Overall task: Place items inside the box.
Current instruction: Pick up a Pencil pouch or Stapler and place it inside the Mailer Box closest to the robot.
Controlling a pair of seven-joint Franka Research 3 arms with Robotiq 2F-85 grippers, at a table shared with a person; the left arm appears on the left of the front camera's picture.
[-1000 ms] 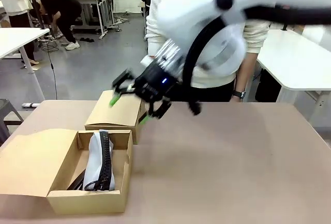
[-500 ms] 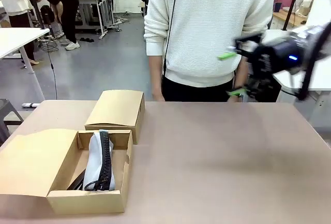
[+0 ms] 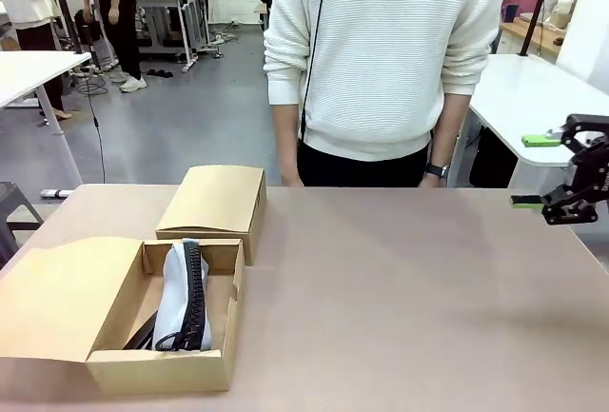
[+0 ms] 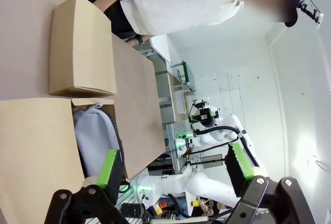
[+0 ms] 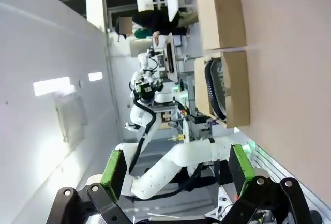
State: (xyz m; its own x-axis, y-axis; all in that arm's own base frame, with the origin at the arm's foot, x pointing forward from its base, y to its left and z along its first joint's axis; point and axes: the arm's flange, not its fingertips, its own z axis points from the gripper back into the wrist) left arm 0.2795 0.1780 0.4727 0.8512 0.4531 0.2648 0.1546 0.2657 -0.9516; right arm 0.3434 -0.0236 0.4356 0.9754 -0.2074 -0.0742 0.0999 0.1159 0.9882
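At lower left, our box already holds the pouch; both hands, right and left, are wide open and empty.

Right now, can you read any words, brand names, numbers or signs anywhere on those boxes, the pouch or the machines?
No whole word can be read in these pictures.
Closed cardboard box: plain brown, no print or label.
Open cardboard box: plain too, flap and walls unmarked.
Grey-blue zip pouch inside it: large light lettering visible on its side.
Right tool: black with green pads, no whole word legible.
Equipment in the background of the wrist views: too small and blurred to read.
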